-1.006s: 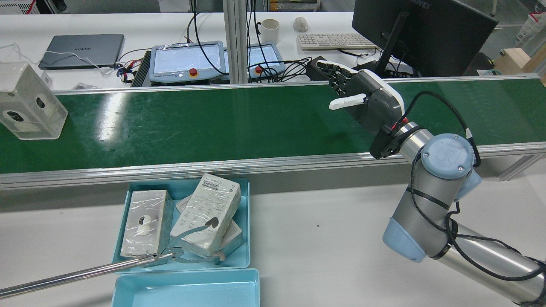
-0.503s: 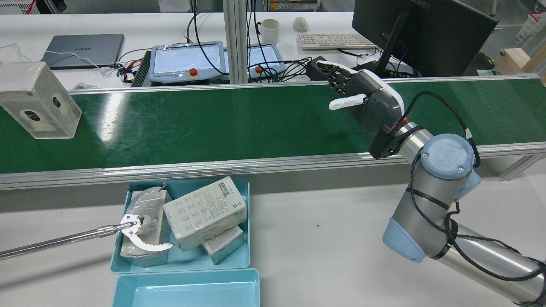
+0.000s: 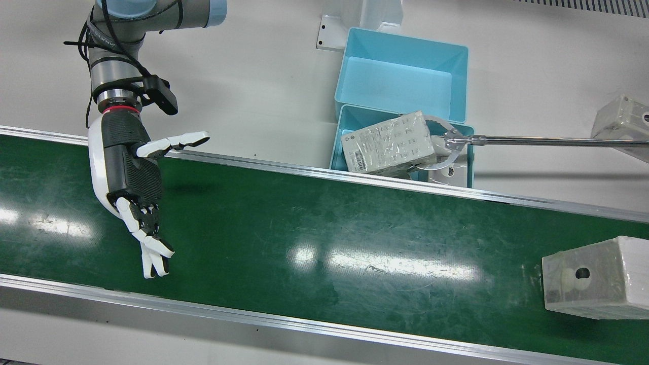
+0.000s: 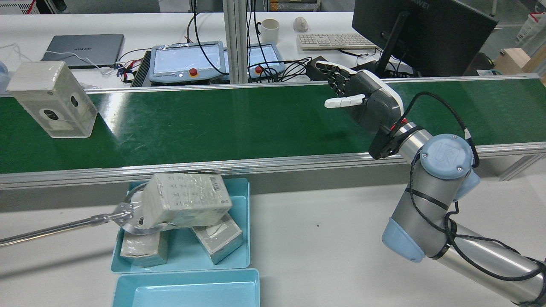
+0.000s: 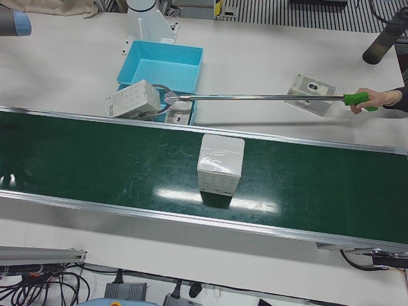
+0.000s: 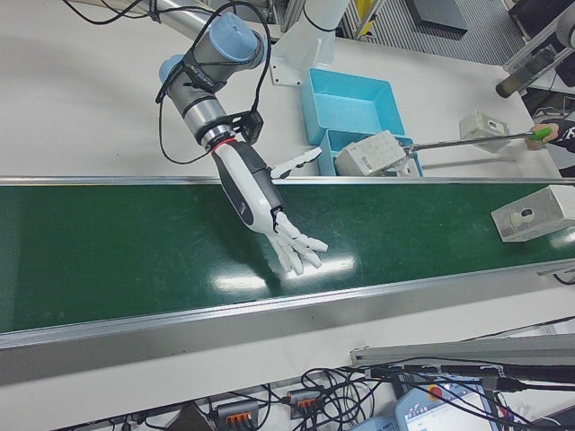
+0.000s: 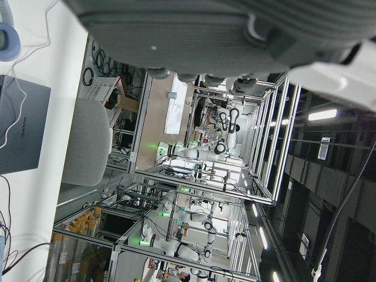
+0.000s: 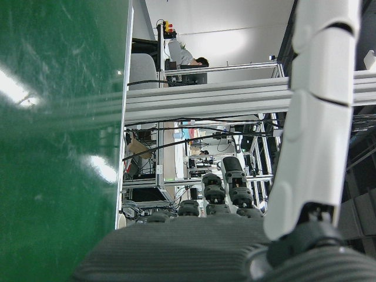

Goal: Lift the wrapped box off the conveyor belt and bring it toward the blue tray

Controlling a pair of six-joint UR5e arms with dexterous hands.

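A wrapped white box (image 4: 51, 100) stands upright on the green conveyor belt (image 4: 239, 123) at its far left in the rear view, and at the right end (image 3: 593, 279) in the front view. My right hand (image 4: 367, 102) hovers open over the belt far from it, palm toward the box, fingers spread (image 3: 147, 243), holding nothing. The blue tray (image 4: 246, 226) sits on the table before the belt with wrapped boxes in it. My left hand (image 7: 235, 35) shows only in its own view, as a palm with nothing in it, facing the far room.
A person (image 5: 382, 99) holds a long grabber tool (image 5: 255, 97) clamped on a wrapped box (image 4: 185, 204) lifted above the tray. A second, bare blue tray (image 4: 187, 277) lies nearer. Another box (image 5: 311, 94) rests on the table. Monitor, pendants and laptop stand beyond the belt.
The box on the belt has travelled right in the rear view. The grabber tool clamped one box in the tray and raised it. My right hand barely moved.
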